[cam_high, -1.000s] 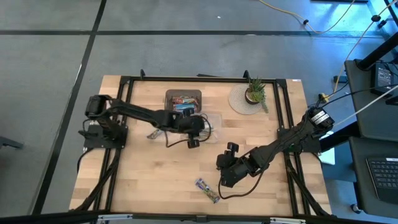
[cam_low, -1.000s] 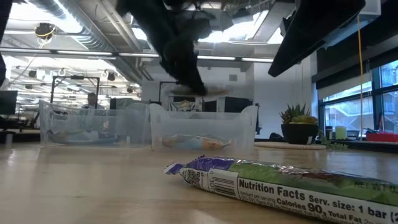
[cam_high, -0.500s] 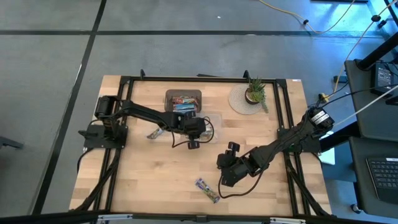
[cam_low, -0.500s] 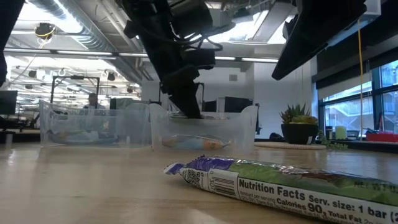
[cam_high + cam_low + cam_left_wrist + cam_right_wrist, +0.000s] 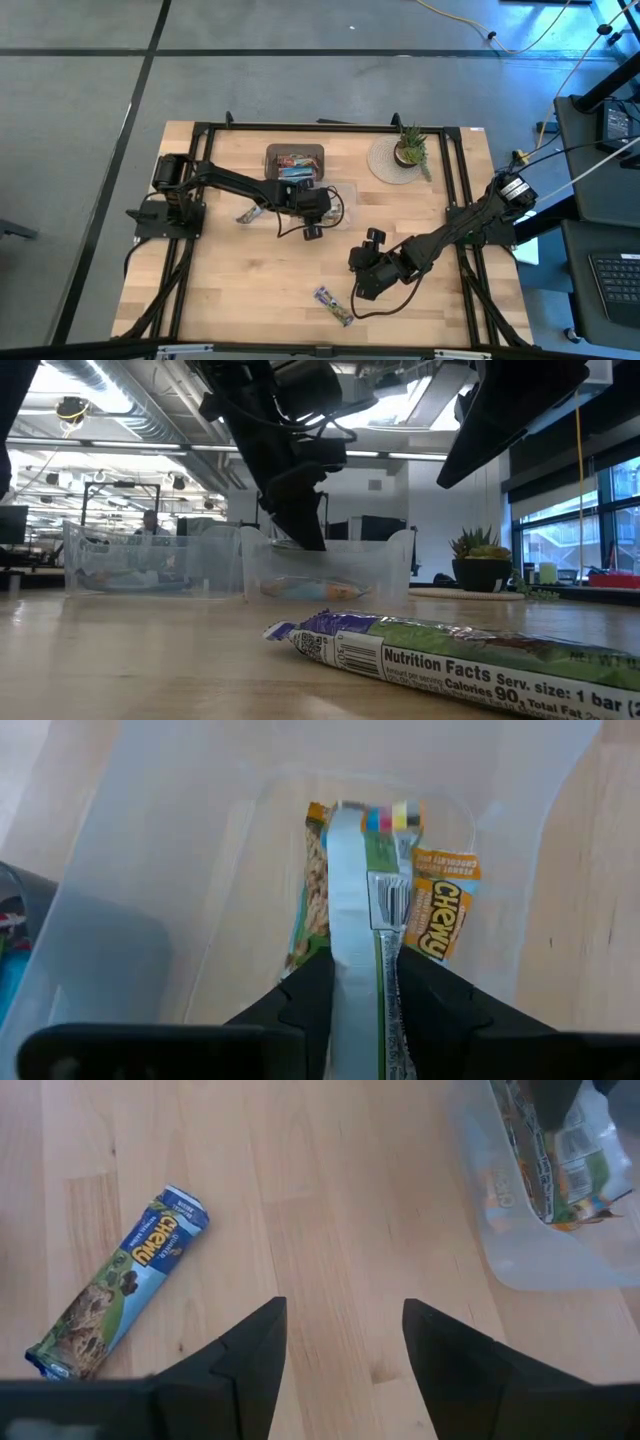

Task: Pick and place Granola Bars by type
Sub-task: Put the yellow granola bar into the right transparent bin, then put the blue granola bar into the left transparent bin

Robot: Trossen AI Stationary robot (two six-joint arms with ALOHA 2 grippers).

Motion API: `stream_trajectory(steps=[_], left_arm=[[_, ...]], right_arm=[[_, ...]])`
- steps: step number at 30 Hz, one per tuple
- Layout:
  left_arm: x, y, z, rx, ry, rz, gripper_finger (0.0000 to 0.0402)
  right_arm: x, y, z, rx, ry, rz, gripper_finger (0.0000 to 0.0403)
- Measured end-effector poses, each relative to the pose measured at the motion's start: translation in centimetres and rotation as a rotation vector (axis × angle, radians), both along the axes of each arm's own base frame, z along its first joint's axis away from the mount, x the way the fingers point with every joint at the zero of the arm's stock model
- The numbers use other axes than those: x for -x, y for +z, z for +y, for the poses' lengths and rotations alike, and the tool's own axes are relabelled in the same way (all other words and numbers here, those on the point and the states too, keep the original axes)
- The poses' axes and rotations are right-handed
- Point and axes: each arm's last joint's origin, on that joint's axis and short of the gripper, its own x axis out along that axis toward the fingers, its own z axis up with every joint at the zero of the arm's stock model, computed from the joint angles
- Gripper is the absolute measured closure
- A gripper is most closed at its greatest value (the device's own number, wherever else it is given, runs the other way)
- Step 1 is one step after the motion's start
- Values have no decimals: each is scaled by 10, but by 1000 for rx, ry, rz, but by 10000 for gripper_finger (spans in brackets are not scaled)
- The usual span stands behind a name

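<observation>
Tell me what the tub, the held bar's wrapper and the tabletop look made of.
Tub: clear, slightly frosted plastic by the look; the bar lying inside shows through its walls.
Held bar in the left gripper: thin foil-like film, probably metallised plastic; silvery inner face, crimped seam along its length.
Tabletop: light wood, likely butcher-block; grain and plank joints show, matte finish.
</observation>
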Motion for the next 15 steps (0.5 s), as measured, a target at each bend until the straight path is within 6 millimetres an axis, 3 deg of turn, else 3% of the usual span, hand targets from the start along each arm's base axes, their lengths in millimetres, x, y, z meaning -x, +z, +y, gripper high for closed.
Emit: stream_trajectory(steps=[9,15], left_arm=[[0,1,-1,21,8,-7,222],[4,16,-2,27,-23,-45,166]], right_arm=[[0,0,0,0,0,0,199],[5,0,-2,21,-2,38,199]])
